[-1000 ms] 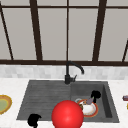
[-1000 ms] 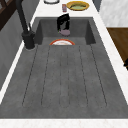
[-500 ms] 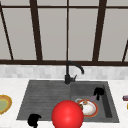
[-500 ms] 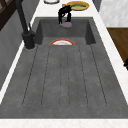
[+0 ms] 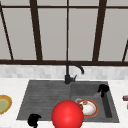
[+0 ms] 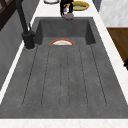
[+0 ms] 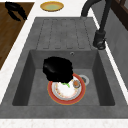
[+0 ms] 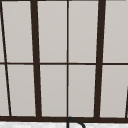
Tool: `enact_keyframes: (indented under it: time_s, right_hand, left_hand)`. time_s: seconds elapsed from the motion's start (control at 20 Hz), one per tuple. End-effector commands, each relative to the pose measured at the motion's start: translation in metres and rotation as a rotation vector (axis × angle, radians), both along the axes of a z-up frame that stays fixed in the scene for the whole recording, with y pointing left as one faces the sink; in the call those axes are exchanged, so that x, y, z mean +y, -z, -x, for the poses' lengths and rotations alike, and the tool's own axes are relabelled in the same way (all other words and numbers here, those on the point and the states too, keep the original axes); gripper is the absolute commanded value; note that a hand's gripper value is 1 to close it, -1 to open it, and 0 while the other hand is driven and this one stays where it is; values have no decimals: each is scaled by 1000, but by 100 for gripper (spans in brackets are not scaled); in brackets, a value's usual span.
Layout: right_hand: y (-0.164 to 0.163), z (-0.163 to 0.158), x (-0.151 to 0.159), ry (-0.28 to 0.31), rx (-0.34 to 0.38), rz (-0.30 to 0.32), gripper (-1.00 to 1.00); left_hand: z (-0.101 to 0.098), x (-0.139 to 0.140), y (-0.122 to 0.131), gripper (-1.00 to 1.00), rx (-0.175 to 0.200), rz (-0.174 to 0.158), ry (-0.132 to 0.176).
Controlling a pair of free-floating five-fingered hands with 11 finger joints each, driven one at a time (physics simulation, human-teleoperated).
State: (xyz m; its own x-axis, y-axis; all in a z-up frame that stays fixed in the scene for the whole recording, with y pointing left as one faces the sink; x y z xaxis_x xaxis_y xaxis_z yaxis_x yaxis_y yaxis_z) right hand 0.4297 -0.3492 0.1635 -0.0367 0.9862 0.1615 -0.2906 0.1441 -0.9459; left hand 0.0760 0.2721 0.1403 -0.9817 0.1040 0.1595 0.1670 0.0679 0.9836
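Observation:
My right hand (image 5: pixel 103 88) hangs over the right end of the sink basin (image 5: pixel 106 106), fingers curled down on a small mauve thing (image 5: pixel 97 95). The left side view has this hand (image 6: pixel 66 5) and the mauve thing (image 6: pixel 68 16) above the basin's far wall. A red-rimmed plate (image 5: pixel 87 108) with food scraps lies on the basin floor; the right side view has the hand (image 7: pixel 58 68) over the plate's (image 7: pixel 66 91) far edge. My left hand (image 5: pixel 33 120) floats idle off the sink's front left corner, fingers relaxed.
A large red ball (image 5: pixel 67 114) sits at the sink's front edge. The black faucet (image 5: pixel 72 71) stands behind the sink, the ribbed drainboard (image 5: pixel 42 97) to its left. A yellow plate (image 5: pixel 3 103) rests on the left counter. A small item (image 5: pixel 125 98) is at the far right.
My right hand has risen and moved right, away from the red-rimmed plate, carrying the mauve thing. The left hand has stayed still.

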Motion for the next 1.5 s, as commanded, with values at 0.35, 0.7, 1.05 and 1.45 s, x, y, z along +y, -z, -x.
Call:
enact_keyframes:
  time_s: [0.35, 0.7, 1.05, 1.45]
  right_hand:
    - [-66, 22, -53, 47, 0, -10, 100]
    - [-108, 35, -93, 41, 1, -9, 100]
    - [-130, 49, -137, 18, -13, -24, 100]
    - [-139, 65, -191, 5, -6, -38, 100]
  left_hand:
    - [0, 0, 0, 0, 0, 0, 0]
    - [0, 0, 0, 0, 0, 0, 0]
    - [0, 0, 0, 0, 0, 0, 0]
    - [0, 0, 0, 0, 0, 0, 0]
